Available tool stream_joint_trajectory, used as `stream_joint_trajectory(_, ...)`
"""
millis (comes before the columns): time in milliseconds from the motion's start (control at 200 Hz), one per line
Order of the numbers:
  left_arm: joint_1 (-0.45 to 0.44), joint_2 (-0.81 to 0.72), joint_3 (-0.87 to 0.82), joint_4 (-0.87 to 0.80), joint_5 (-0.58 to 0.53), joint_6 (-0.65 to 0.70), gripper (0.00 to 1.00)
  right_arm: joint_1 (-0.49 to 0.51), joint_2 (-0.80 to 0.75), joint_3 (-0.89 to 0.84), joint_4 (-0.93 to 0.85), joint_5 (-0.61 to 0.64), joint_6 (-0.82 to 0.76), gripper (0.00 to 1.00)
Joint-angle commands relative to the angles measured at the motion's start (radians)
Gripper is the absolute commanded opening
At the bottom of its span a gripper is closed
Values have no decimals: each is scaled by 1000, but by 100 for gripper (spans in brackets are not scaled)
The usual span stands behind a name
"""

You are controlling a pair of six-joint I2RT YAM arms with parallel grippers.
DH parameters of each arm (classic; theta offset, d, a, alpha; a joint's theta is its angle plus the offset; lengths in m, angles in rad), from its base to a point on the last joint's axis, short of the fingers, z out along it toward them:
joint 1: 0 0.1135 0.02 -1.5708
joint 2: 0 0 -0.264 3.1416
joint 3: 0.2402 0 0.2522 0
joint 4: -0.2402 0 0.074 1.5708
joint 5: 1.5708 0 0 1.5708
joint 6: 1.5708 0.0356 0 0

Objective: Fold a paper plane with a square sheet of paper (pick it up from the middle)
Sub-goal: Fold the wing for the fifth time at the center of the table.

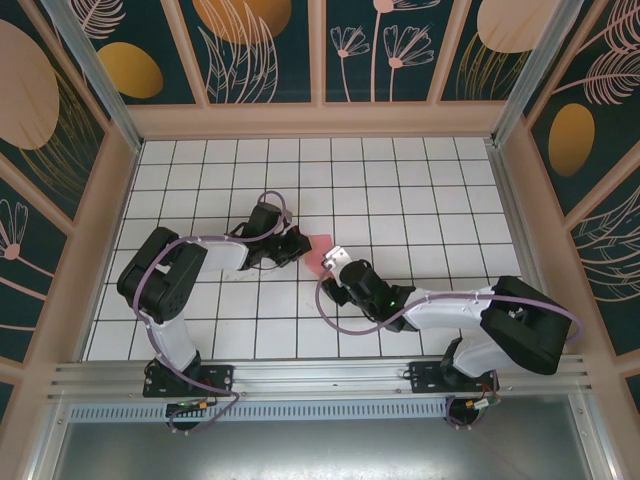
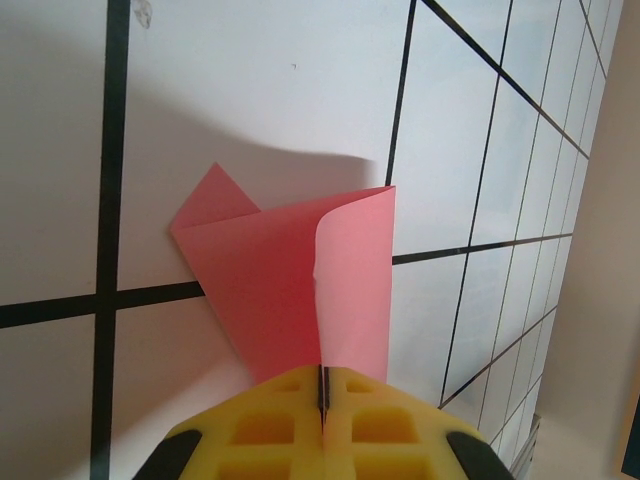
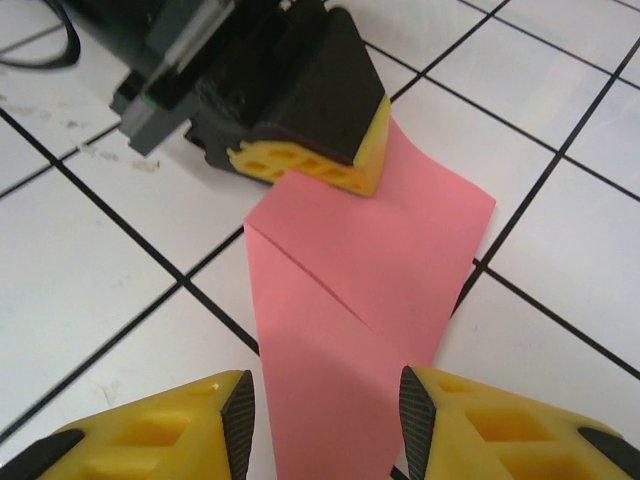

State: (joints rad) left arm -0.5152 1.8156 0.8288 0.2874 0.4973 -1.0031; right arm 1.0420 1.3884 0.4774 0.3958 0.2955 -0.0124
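Observation:
The salmon-pink sheet of paper point(image 1: 321, 249) lies partly folded on the tiled table, with a diagonal crease across it point(image 3: 370, 260). One edge curls up off the table point(image 2: 285, 290). My left gripper point(image 2: 322, 392) is shut on that raised edge, its yellow fingers pressed together on the paper point(image 3: 318, 172). In the top view it sits at the paper's left side point(image 1: 300, 243). My right gripper point(image 3: 328, 405) is open. Its two pads straddle the near end of the paper without pinching it, at the paper's lower right in the top view point(image 1: 332, 262).
The white grid-tiled table point(image 1: 420, 190) is walled by patterned panels on three sides. A metal rail point(image 1: 320, 378) carrying both arm bases runs along the near edge. Purple cables loop off both arms close to the paper point(image 1: 345, 322).

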Motion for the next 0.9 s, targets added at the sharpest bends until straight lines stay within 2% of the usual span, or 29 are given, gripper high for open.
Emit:
stream_joint_trajectory(0, 4, -22, 16, -18, 5, 11, 0, 12, -10, -14, 28, -8, -59, 46)
stream_joint_trajectory(270, 3, -18, 24, -26, 9, 15, 0, 49, 105, 32, 58, 17, -125, 47)
stream_joint_trajectory(666, 3, -20, 25, -29, 12, 15, 0, 96, 268, 96, 93, 209, -142, 46)
stream_joint_trajectory(891, 3, -22, 23, -31, 10, 17, 0, 100, 283, 92, 107, 246, -140, 36)
